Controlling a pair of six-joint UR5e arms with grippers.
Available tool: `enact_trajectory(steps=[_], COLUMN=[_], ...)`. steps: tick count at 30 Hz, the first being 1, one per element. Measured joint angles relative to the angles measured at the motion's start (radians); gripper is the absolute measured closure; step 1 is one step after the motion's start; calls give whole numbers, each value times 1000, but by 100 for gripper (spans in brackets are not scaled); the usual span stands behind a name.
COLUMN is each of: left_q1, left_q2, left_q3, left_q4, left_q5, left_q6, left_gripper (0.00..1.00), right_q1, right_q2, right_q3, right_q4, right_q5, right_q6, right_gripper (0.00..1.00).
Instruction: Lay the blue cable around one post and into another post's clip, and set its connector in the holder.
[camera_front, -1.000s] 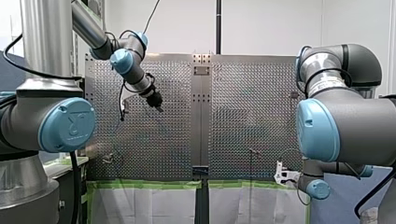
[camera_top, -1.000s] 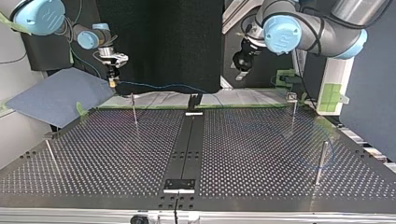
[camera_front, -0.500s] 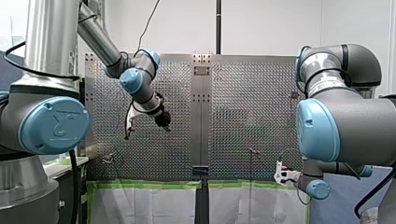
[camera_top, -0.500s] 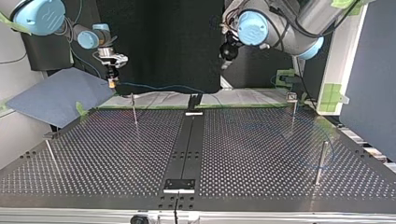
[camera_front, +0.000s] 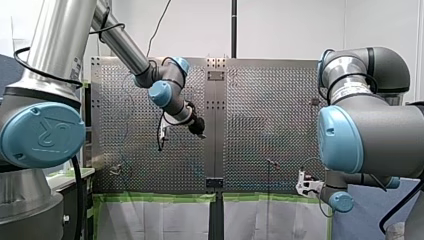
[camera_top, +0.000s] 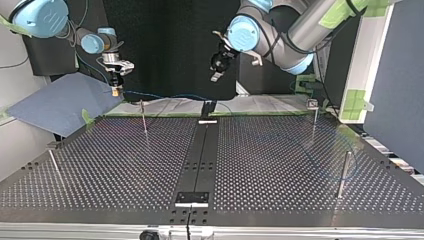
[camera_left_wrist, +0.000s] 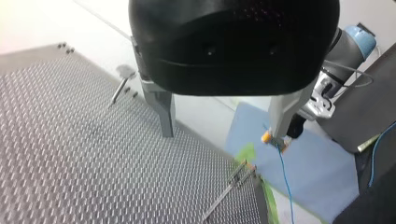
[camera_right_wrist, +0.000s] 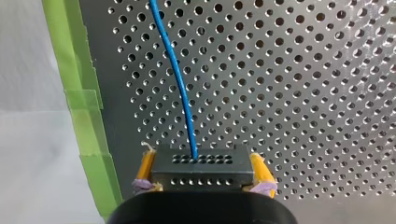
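One perforated table (camera_top: 125, 165) was seen filling the top view, split by a black centre strip (camera_top: 197, 160) running from twelve to six o'clock. Two arms were set above it in the front view: my left arm (camera_front: 125, 50) was stretched in from ten o'clock toward the middle, and my right arm (camera_front: 370, 135) was bulked at three o'clock.

In the left wrist view, the left gripper (camera_left_wrist: 223, 133) was held above the table with its metal fingers (camera_left_wrist: 161, 109) spread well apart and nothing between them. In the top view, the right gripper (camera_top: 116, 90) was hung at ten o'clock, over the table's far edge.

Four thin posts were stood on the table in the top view, at eleven (camera_top: 143, 117), one (camera_top: 315, 117), four (camera_top: 343, 172) and eight o'clock (camera_top: 54, 167).

The blue cable (camera_top: 170, 95) was strung from the right gripper along the far edge toward twelve o'clock. Its black connector (camera_right_wrist: 198, 163) was clamped between that gripper's yellow pads (camera_right_wrist: 145, 167).
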Motion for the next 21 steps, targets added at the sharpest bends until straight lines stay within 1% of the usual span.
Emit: enact_trajectory(steps=[4,6,8,10,12,14,17,21], left_q1=[-35,-52,-67,-72,-69,-57,-33,-5], left_q2=[-35,-51,-70,-88,-103,-122,-149,-180], left_q3=[35,52,70,88,103,122,149,180], left_q4=[35,52,70,88,103,122,149,180], left_q5=[4,2,-5,-18,-31,-49,-76,-107], left_q6=[25,27,27,31,36,49,65,75], left_gripper=[1,1,1,1,1,1,1,1], right_q1=[-3,-5,-6,-6,-7,-7,-7,-7], right_q2=[0,-1,-1,-1,-1,-1,-1,-1], right_q3=[-3,-3,-3,-3,-3,-3,-3,-3], right_q4=[9,13,15,17,17,17,18,21], right_q5=[-3,-4,-8,-13,-17,-19,-23,-25], right_q6=[-6,-11,-14,-15,-16,-16,-17,-20], right_gripper=[100,100,100,100,100,100,100,100])
